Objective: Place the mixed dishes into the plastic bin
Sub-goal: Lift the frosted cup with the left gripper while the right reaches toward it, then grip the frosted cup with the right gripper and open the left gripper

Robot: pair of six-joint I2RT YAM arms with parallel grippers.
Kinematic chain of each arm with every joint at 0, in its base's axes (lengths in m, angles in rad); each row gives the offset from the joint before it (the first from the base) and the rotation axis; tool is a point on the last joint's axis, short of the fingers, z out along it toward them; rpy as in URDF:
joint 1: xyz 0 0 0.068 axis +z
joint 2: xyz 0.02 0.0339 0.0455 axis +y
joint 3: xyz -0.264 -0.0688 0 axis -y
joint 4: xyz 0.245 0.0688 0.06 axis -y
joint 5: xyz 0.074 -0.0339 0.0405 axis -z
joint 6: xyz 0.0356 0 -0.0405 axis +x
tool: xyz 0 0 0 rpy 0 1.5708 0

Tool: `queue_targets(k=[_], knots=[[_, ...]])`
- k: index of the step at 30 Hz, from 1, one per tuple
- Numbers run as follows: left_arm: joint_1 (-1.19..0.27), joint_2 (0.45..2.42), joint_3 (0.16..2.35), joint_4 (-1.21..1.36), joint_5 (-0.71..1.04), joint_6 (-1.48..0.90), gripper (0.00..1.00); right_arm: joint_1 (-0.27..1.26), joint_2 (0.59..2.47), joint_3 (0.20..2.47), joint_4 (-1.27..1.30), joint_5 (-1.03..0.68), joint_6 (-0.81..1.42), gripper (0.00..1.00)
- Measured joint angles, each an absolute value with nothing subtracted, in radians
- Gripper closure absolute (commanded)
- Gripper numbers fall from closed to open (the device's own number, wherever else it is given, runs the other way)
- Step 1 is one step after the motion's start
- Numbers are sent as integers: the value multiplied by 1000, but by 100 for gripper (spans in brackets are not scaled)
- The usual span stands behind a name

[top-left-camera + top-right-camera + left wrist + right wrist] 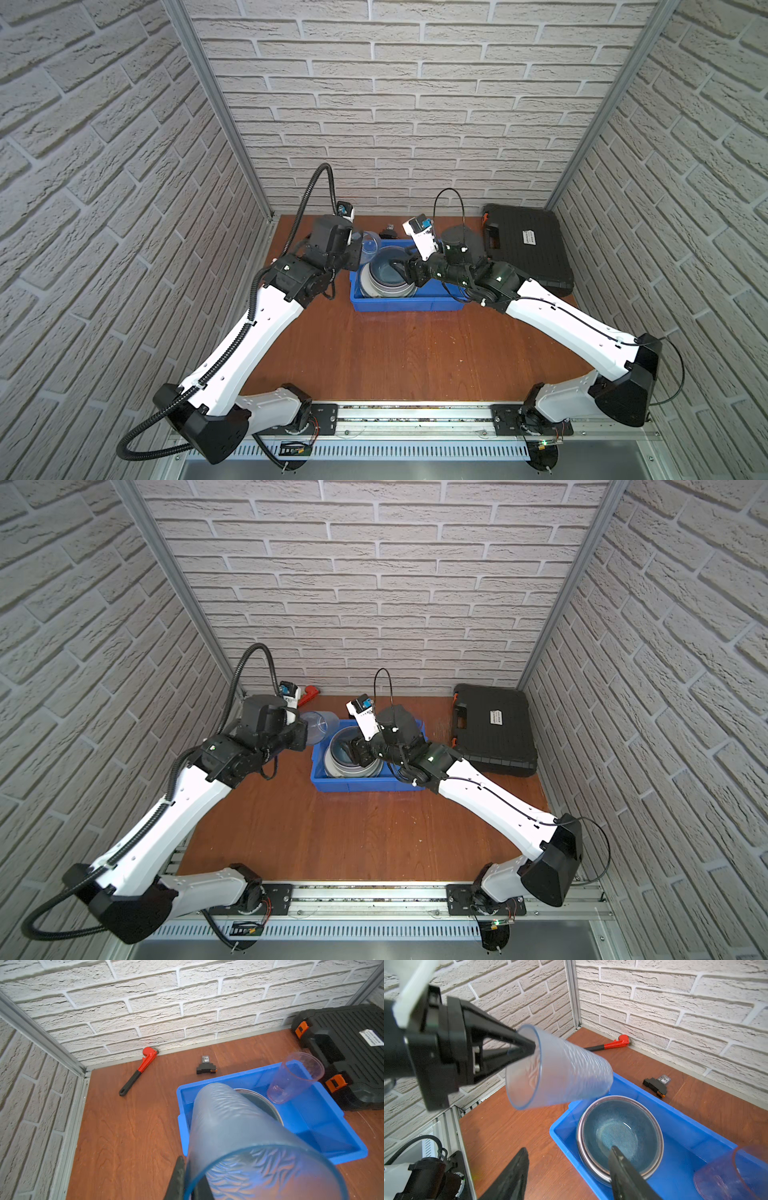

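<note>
Right wrist: tumbler (560,1068) in left end effector (528,1049)

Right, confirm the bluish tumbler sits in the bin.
No, the left end effector holds the bluish tumbler aloft by its rim, near the blue bin.

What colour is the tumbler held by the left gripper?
Pale blue and see-through; the tumbler shows best in the right wrist view.
</note>
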State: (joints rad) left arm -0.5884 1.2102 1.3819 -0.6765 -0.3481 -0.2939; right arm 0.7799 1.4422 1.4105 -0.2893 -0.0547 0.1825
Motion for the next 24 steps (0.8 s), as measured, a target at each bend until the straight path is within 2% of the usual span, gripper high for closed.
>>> queue_targets(k=[5,14,24], knots=[[-659,1191,1309,-593,-404,-310,100,820,1501,1452,-264,31,190,38],[-680,1148,1262,-505,-426,-318,100,846,1565,1496,-250,128,214,42],[-723,1135,1216,-434,-442,-315,100,874,1599,1541,-275,287,239,50]])
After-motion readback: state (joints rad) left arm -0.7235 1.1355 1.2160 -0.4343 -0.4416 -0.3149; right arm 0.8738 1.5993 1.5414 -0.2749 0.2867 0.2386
